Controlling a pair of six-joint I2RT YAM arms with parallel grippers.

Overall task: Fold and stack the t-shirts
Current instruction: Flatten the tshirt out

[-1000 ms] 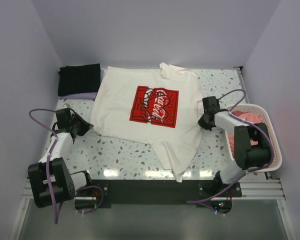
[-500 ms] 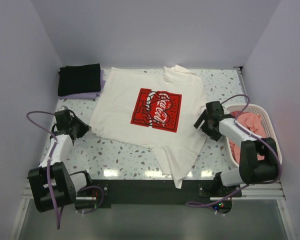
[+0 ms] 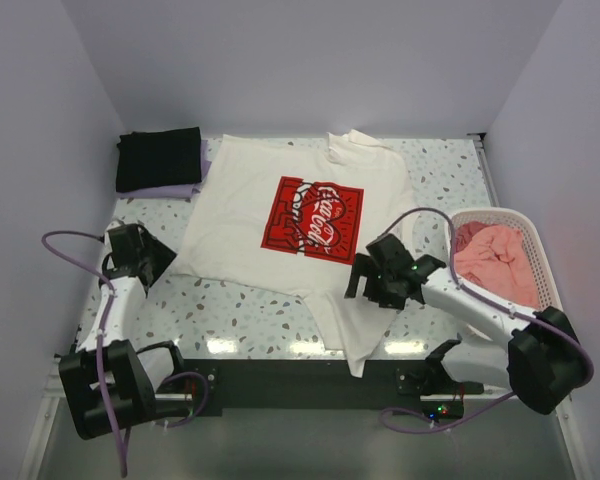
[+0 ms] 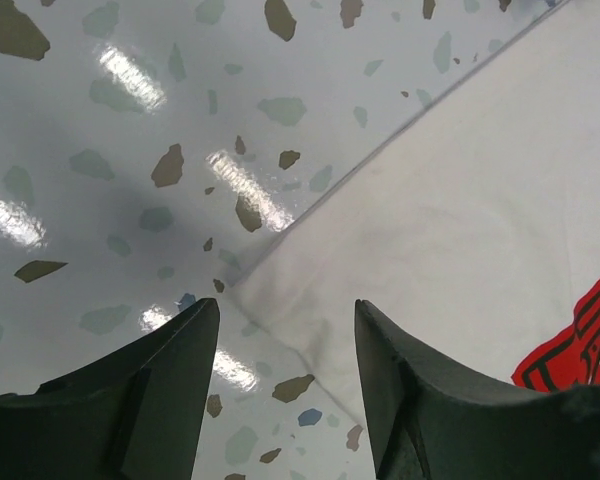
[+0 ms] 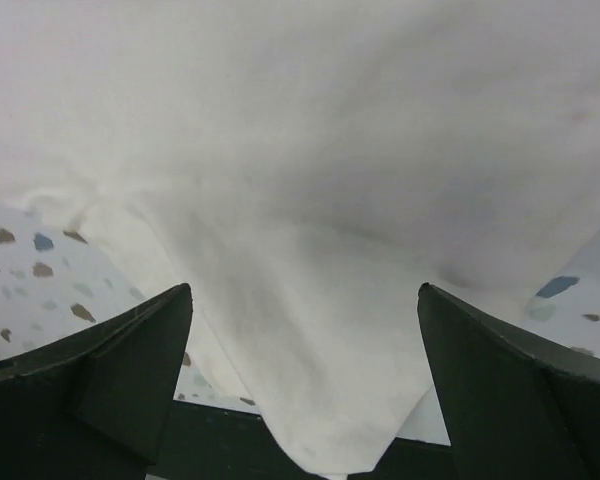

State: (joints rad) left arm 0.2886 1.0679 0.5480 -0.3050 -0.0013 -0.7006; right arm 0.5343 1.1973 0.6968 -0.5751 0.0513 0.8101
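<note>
Speckled terrazzo table (image 3: 250,310), plain pale walls, and the cream-white tee (image 3: 240,230) is lying print-up across the middle. Its collar is pointing to 3 o'clock and its long axis is running left to right, and a loose sleeve (image 3: 355,345) is trailing to the near edge.

The right gripper (image 3: 365,287) is hovering right over that sleeve with its fingers spread wide and nothing in them. The left gripper (image 3: 155,258) is sitting off the shirt's 8 o'clock corner, also parted and empty, with the hem corner just ahead of its tips. So the right arm's nearer the sleeve, and I'm guessing that's the next grab.

Compared with half a second ago, the right arm is swinging in from the 3 o'clock edge and the left is backing off slightly. The tee isn't budging.
</note>
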